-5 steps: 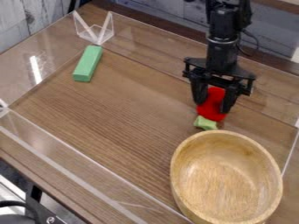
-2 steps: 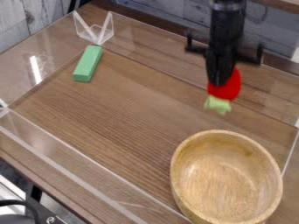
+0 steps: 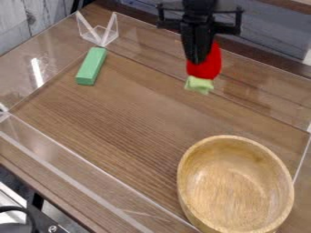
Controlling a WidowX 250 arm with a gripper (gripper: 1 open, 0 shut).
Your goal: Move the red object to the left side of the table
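- Clamped on glossy red rounded toy fruit with pale green end [image 3: 205,67], black gripper [image 3: 203,38].
- Held above brown wood-grain tabletop [image 3: 140,118], beyond round wooden bowl [image 3: 235,184].

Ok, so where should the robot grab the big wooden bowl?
Probably by the rim of the bowl, coming from above, one finger inside and one outside. It sits upright and open, and its thin edge looks easier to pinch than its wide round body.
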